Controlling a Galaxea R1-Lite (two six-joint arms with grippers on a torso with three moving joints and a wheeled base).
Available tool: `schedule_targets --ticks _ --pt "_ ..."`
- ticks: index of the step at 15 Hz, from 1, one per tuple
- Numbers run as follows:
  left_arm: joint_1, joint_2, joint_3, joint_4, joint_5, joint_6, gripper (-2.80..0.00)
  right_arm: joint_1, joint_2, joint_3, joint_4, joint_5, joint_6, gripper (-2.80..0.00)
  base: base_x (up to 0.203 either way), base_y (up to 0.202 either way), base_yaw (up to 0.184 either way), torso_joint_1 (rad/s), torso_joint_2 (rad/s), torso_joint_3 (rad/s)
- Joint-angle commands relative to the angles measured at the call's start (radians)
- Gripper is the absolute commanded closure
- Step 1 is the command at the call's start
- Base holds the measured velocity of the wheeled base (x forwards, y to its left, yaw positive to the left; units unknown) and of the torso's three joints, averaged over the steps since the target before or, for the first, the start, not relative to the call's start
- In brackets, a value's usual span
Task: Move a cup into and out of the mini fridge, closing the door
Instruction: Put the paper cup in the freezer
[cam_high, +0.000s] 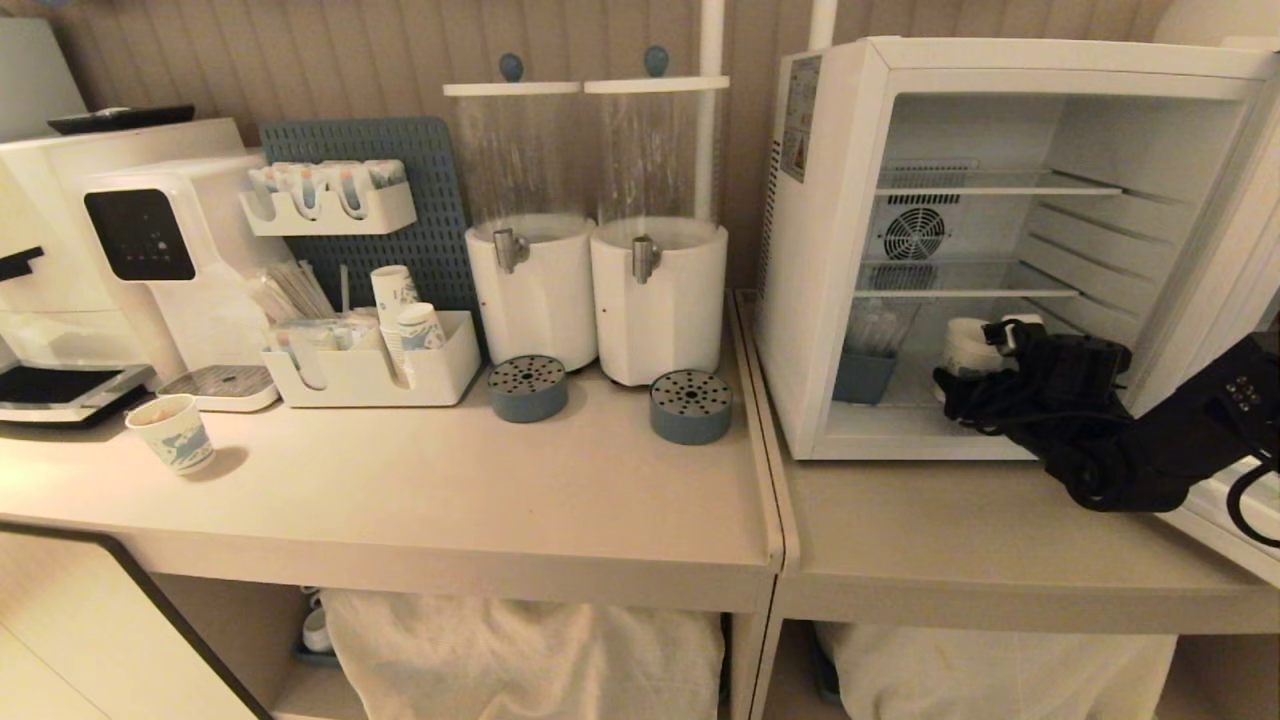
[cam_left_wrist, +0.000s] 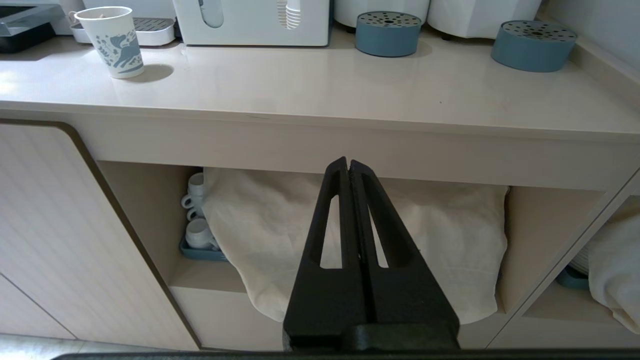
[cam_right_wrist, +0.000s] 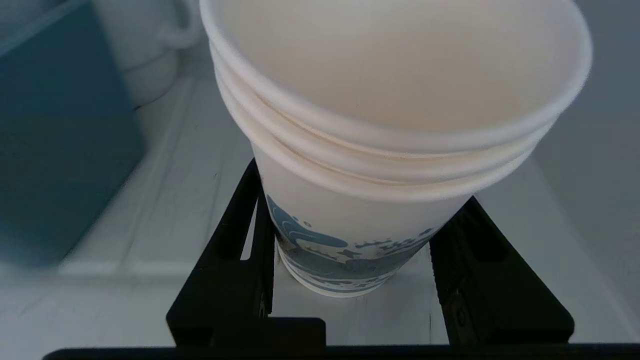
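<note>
A pale beige table (cam_high: 420, 500) runs along a wall of vertical ribbed panelling (cam_high: 330, 60), meeting a second table section (cam_high: 980, 550) at a narrow seam. Beneath are open shelves holding white cloth bundles (cam_high: 520, 650) and small white mugs on a blue tray (cam_left_wrist: 200, 250). A striped cabinet door (cam_left_wrist: 55, 240) closes the left side. The light is warm and dim.
</note>
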Motion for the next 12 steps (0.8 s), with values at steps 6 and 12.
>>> schedule_targets --ticks 6,12 --pt "0.001 0.001 0.0 -0.001 0.0 0.0 0.0 0.002 0.045 -0.074 0.084 -0.065 -0.002 -2.8 0.0 0.0 0.0 0.0 0.0 0.0" --pt "0.0 0.001 0.0 -0.001 0.0 0.0 0.0 0.001 0.019 -0.047 0.082 -0.054 -0.002 -2.8 0.0 0.0 0.0 0.0 0.0 0.0"
